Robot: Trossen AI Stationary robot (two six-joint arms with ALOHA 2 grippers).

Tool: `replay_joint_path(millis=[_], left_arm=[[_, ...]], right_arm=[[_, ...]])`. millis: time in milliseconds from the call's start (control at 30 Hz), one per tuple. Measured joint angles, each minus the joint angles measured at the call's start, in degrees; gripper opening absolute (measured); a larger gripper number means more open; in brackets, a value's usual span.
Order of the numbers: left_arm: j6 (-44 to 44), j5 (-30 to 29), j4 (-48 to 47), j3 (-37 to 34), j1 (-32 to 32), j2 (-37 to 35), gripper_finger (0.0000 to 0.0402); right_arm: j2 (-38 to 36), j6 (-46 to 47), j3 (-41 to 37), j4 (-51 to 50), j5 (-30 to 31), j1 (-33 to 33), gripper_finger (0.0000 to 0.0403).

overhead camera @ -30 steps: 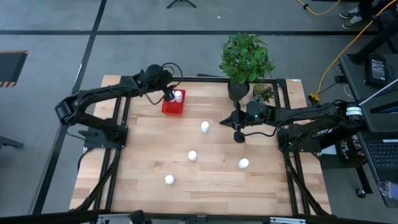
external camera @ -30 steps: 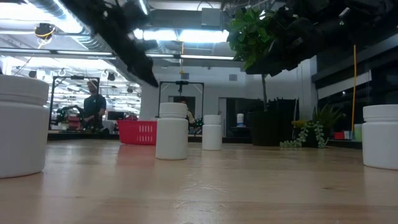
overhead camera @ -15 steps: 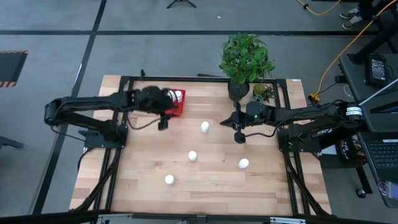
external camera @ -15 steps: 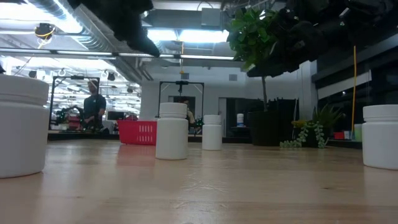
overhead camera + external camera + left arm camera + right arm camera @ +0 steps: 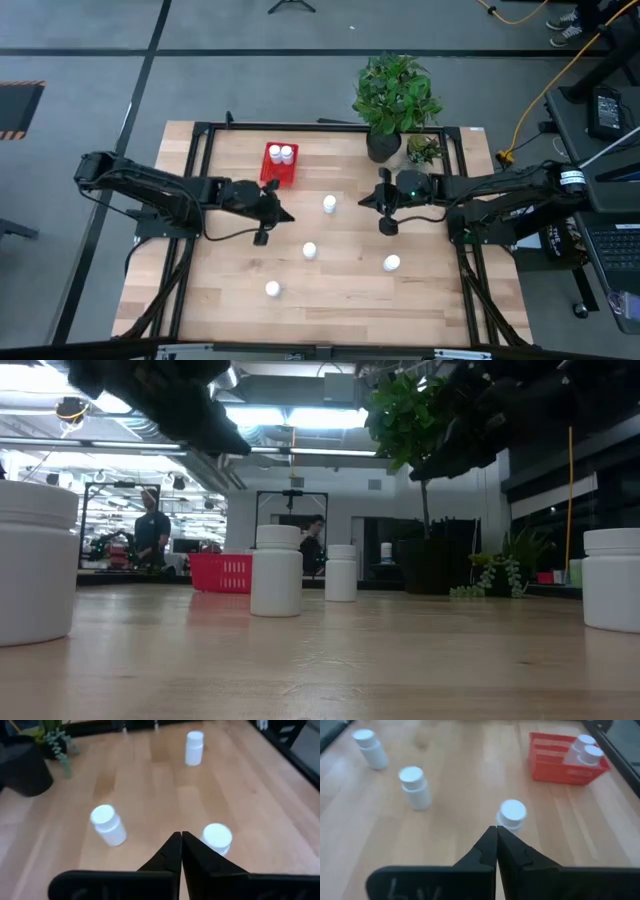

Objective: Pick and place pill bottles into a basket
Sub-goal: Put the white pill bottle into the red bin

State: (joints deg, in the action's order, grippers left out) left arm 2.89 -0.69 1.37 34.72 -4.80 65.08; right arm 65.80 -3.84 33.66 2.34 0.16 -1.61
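Two pill bottles (image 5: pixel 281 154) stand in the red basket (image 5: pixel 279 176) near the bench's far edge; four wait mid-bench. The left gripper (image 5: pixel 178 840) and right gripper (image 5: pixel 496 833) hover empty, fingers pressed together. The bottles look light, rigid and smooth; grasp the body below the cap.

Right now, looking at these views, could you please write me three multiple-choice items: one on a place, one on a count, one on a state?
1. Where is the red basket?
A. Near the table's far edge
B. At the table's near edge
C. Under the plant

2. How many pill bottles stand in the basket?
A. None
B. Two
C. Four

3. How are the left end effector fingers?
A. Wide open
B. Gripping a bottle
C. Shut, empty

Answers:
1 A: the high view shows it toward the far side.
2 B: two white caps show inside.
3 C: the left wrist view shows the fingertips together, holding nothing.
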Motion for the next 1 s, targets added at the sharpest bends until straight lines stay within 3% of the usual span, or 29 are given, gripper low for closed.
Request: replay_joint_path(millis=[200, 500, 800, 1000], left_arm=[[-0.70, -0.42, 13.90, -7.27, -2.06, 0.01, 0.0002], [-0.68, -3.81, 19.77, -13.24, -1.89, -0.37, 0.0002], [-4.52, -3.75, 34.04, -23.20, 0.87, -1.09, 0.0002], [-6.13, -4.40, 37.53, -24.92, 1.21, -1.14, 0.0003]], right_arm=[[0.57, 2.21, -0.42, 0.17, 0.20, 2.31, 0.0010], [0.56, 2.05, -5.53, 10.15, 0.22, 2.94, 0.0010], [0.98, 2.22, -13.76, 21.90, 0.22, 0.50, 0.0010], [3.57, 3.63, -16.91, 28.79, 0.22, -3.08, 0.0010]])
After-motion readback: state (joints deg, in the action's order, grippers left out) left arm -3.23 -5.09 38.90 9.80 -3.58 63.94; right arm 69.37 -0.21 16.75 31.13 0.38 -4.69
